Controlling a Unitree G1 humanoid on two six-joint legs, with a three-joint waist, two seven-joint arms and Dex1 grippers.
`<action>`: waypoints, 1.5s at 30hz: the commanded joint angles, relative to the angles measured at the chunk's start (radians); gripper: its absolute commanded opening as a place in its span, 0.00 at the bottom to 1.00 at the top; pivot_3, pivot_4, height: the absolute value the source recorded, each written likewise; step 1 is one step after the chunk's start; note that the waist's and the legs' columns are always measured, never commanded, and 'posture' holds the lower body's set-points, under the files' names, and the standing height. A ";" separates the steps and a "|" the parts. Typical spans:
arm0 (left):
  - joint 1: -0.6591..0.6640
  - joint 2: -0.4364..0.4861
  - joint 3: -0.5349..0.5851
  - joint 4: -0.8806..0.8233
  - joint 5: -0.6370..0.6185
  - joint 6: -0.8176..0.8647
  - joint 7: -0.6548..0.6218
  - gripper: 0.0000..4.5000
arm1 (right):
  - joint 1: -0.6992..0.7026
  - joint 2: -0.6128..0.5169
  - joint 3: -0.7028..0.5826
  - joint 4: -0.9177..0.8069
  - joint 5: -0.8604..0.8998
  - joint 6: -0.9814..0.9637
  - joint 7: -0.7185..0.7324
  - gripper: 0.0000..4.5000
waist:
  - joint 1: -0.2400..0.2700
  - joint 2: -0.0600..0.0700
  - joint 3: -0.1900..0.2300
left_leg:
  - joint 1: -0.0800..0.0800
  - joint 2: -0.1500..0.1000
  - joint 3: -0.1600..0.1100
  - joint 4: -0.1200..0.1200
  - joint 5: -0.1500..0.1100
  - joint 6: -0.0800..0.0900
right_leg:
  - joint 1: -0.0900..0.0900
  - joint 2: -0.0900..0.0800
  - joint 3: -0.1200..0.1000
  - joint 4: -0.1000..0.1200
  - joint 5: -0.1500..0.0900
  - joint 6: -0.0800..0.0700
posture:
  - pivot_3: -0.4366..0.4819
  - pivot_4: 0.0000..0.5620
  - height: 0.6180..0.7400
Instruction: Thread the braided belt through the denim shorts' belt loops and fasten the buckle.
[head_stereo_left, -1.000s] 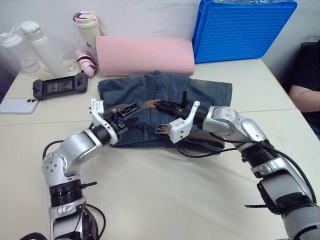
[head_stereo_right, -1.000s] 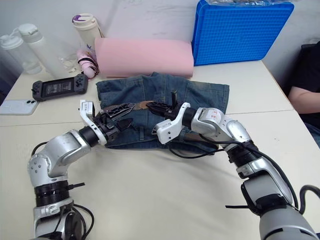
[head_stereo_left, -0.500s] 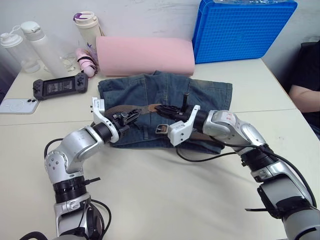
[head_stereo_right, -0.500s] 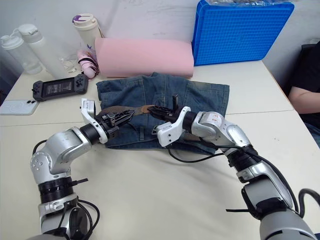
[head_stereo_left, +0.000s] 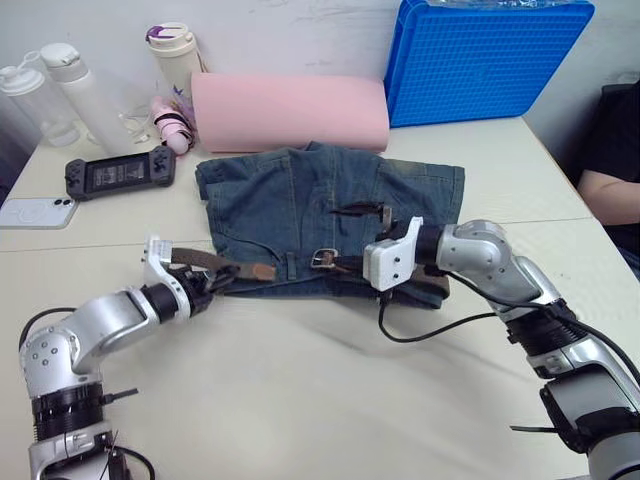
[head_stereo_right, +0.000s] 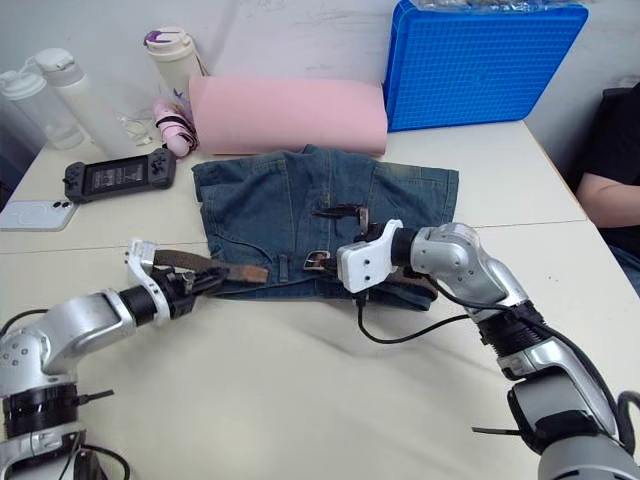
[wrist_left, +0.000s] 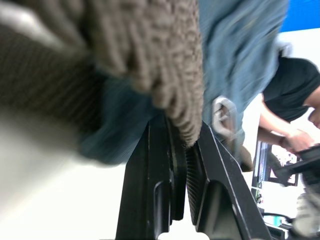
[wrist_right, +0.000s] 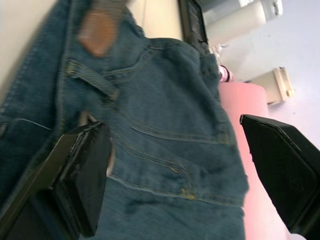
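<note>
Brown braided belt (head_stereo_left: 225, 266) was clamped by the left gripper (head_stereo_left: 205, 288) beside the blue denim shorts (head_stereo_left: 300, 205), threading judged underway; the right gripper (wrist_right: 175, 175), spread wide, would likely be needed at the silver buckle (head_stereo_left: 322, 259).

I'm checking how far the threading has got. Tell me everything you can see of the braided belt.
The braided belt is a dark brown woven strap lying along the waistband of the denim shorts. Its silver buckle rests mid-waistband, unfastened. The strap's left end juts past the shorts, pinched in the shut left claw. The open right claw hovers over the shorts, off the belt.
</note>
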 joint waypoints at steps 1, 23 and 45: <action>-0.006 -0.017 -0.013 -0.064 -0.011 -0.056 -0.014 0.00 | 0.004 -0.009 -0.044 -0.051 0.020 0.034 0.019 0.99 | 0.003 0.000 0.000 | 0.000 0.000 0.000 0.000 0.000 0.000 | 0.000 0.000 0.000 0.000 0.000 0.000 | 0.48 0.27 1.00; -0.006 -0.157 -0.227 -0.185 0.171 -0.331 -0.028 0.00 | 0.055 0.023 -0.040 -0.154 -0.033 0.171 0.050 0.99 | 0.020 0.000 0.000 | 0.000 0.000 0.002 0.000 0.000 0.000 | 0.000 0.000 0.000 -0.001 0.000 0.000 | 0.48 0.27 1.00; 0.012 -0.318 -0.282 -0.162 0.252 -0.366 0.027 0.00 | 0.017 0.140 0.127 0.054 -0.427 0.004 -0.188 0.99 | 0.035 0.000 0.000 | 0.000 -0.001 0.003 0.002 0.000 0.000 | 0.001 0.000 0.000 -0.001 0.000 0.000 | 0.48 0.27 1.00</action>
